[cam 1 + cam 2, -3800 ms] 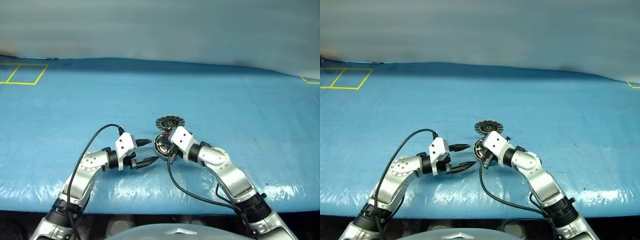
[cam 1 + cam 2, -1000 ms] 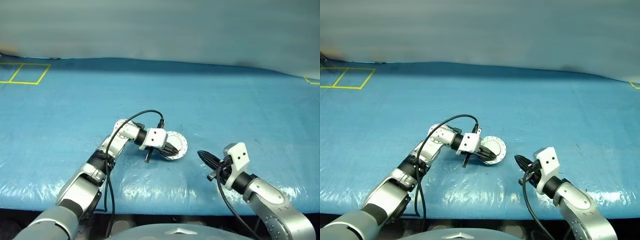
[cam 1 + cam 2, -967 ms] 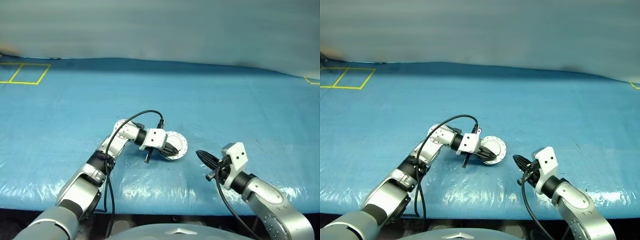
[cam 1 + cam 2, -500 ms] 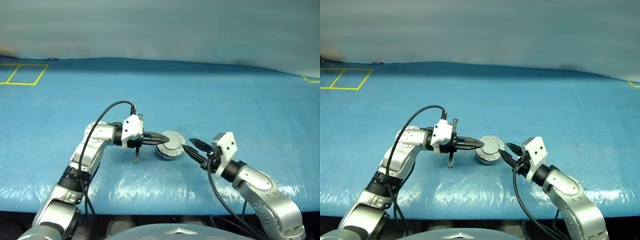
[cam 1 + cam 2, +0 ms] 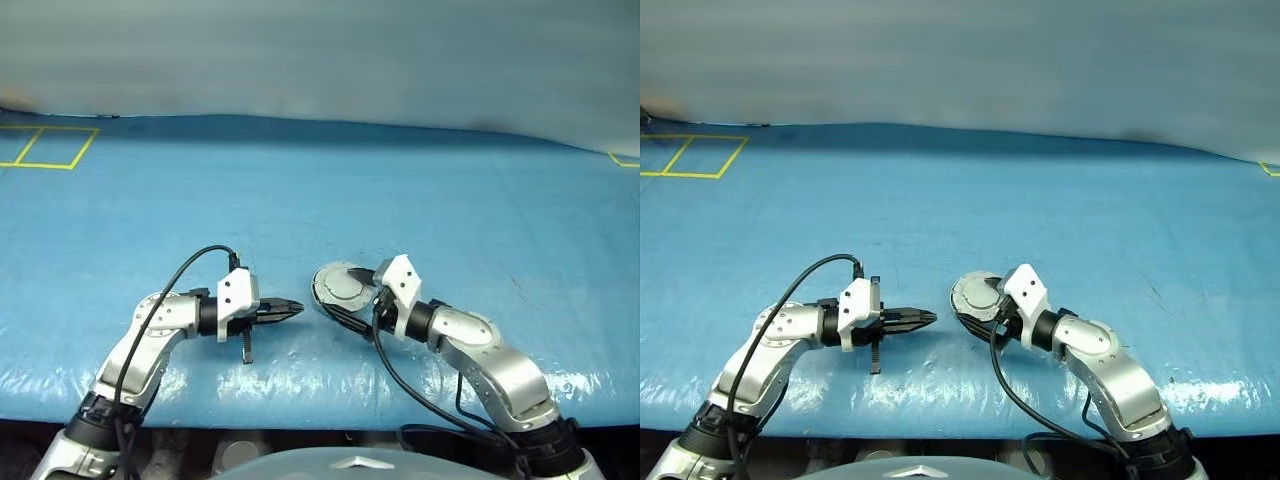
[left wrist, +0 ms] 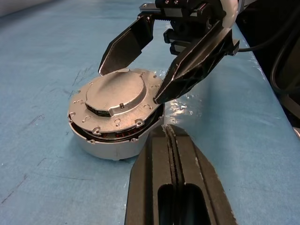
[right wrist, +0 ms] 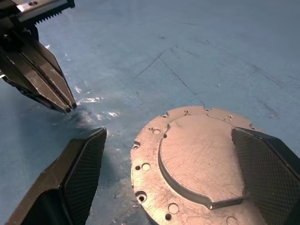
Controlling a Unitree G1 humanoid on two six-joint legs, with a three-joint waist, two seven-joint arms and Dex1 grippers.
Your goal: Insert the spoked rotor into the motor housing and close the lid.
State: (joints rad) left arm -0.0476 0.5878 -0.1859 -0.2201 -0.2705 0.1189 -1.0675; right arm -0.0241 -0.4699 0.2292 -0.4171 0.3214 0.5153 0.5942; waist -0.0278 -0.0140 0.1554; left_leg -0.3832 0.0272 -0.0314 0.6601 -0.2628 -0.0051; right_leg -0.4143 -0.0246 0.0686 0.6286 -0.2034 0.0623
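Note:
The motor housing (image 6: 108,147) stands on the blue table with the lid (image 6: 115,93) lying on top of it. The lid sits slightly tilted, and a gap at one side shows copper windings. The spoked rotor is hidden. My right gripper (image 5: 330,293) is open, one finger on each side of the housing; its fingers (image 7: 79,178) flank the lid (image 7: 201,164) without visibly touching it. My left gripper (image 5: 288,311) is shut and empty, pointing at the housing from a short way to its left.
The table is covered by a blue sheet (image 5: 320,200). A square of yellow tape (image 5: 45,148) lies at the far left, and a yellow corner mark (image 5: 622,160) at the far right. The table's front edge runs close below both arms.
My left gripper has drawn back to the left, off the lid, and is now shut. My right gripper has swung in from the right and opened around the housing.

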